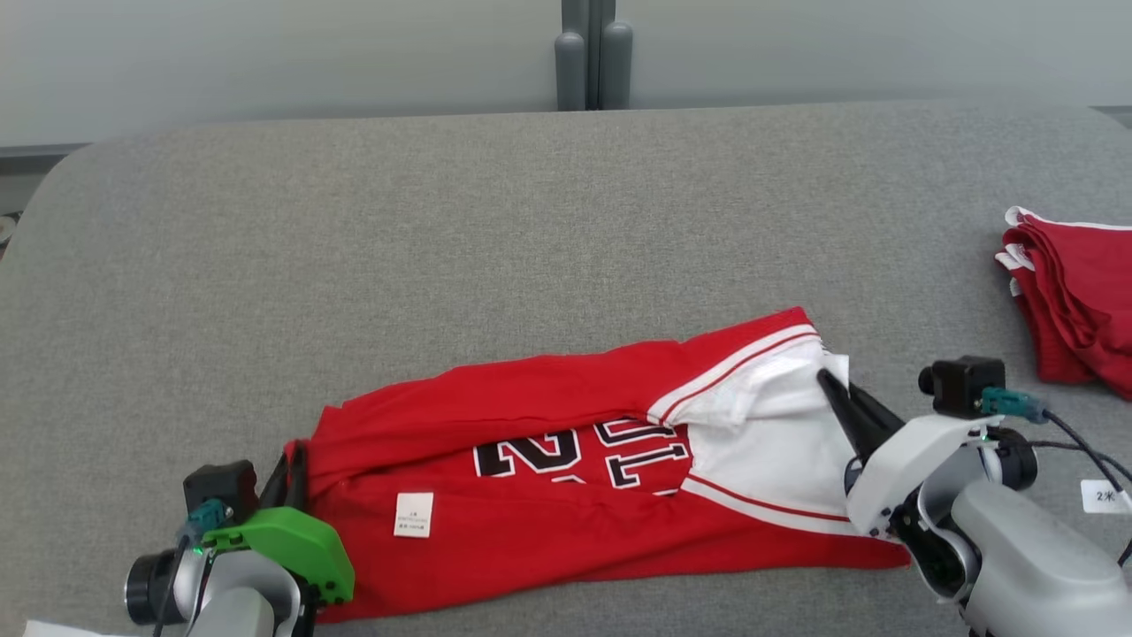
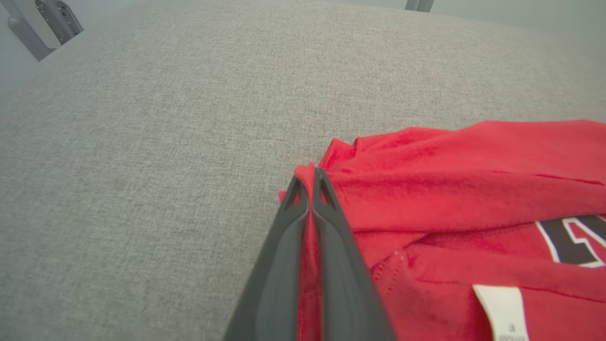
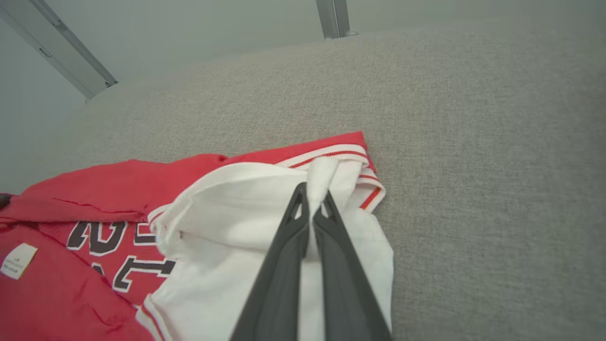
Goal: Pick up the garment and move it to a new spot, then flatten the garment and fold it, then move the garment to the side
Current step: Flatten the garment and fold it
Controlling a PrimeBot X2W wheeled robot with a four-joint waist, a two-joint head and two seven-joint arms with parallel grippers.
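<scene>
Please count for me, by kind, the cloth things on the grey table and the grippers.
red jersey: 1
pile of folded red garments: 1
grippers: 2, left gripper and right gripper, both shut on the jersey
total: 4

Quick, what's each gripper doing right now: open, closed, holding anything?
Left gripper: closed, pinching the red edge of the jersey.
Right gripper: closed, pinching the jersey's white part.

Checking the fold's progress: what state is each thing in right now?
Red jersey: lying on the grey surface, partly folded, white inside showing at one end.
Left pincer: shut on the jersey's red edge.
Right pincer: shut on the jersey's white fabric.
Red pile: folded, apart at the right.
</scene>
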